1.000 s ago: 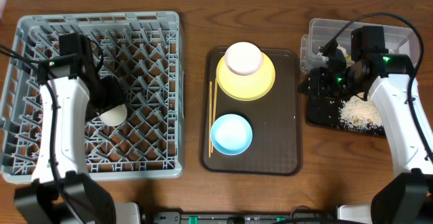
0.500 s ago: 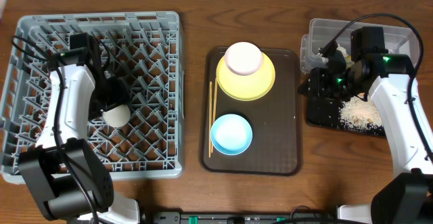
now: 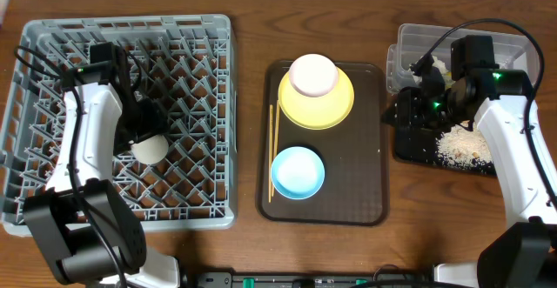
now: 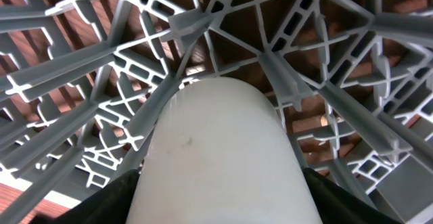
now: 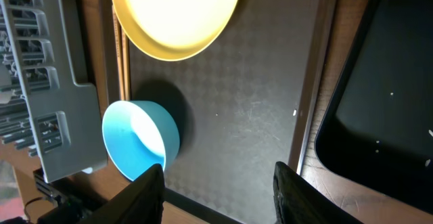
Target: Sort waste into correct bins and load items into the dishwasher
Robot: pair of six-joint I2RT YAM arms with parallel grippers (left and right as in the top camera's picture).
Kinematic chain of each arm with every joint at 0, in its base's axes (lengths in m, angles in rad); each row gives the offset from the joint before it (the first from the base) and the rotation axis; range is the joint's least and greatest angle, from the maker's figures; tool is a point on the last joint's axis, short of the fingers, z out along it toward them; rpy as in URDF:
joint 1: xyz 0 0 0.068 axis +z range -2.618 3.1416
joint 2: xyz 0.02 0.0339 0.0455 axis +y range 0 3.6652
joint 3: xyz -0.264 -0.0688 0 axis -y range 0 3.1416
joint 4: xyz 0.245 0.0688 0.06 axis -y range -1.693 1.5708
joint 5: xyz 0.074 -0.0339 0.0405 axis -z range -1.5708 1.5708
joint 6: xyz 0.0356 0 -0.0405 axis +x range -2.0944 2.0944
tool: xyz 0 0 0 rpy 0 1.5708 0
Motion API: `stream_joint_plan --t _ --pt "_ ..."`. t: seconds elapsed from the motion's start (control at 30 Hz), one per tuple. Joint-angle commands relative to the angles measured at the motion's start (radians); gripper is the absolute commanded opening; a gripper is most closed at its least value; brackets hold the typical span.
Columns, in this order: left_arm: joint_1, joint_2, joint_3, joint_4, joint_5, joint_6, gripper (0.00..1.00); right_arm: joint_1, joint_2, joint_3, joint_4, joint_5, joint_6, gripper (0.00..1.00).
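Fingers (image 4: 101,204) of the left gripper (image 4: 220,207) are opening on either side of the small white cup (image 4: 216,149), which sits low among the pegs of the grey dish rack (image 3: 200,53), left of its centre. Against half a second ago I see no change in cup or arm; a second ago the left arm lay differently over the rack.

The right gripper (image 5: 220,197) stands part open with nothing between its fingers, above the left end of the black tray (image 3: 418,149), unmoved. Rice scraps (image 3: 459,144) lie on that tray, and the clear tub (image 3: 513,49) sits behind it.

On the brown serving tray (image 3: 357,184), unchanged: the pinkish-white bowl (image 3: 313,75) on the yellow plate (image 3: 335,110), the light blue bowl (image 3: 297,171), and the chopsticks (image 3: 271,153) along the left rim.
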Motion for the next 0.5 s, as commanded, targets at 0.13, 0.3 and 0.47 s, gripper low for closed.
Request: stream_joint_plan --t 0.13,0.3,0.47 --pt "-0.002 -0.097 -0.009 -0.006 -0.015 0.004 0.83 -0.009 0.001 0.004 -0.003 -0.001 -0.013 0.51" --pt "-0.002 -0.134 -0.009 -0.026 -0.011 0.004 0.9 -0.009 0.001 0.004 -0.008 0.0 -0.013 0.51" --pt "-0.01 -0.232 -0.009 -0.023 -0.002 0.005 0.9 -0.009 0.001 0.004 -0.01 0.005 -0.029 0.52"
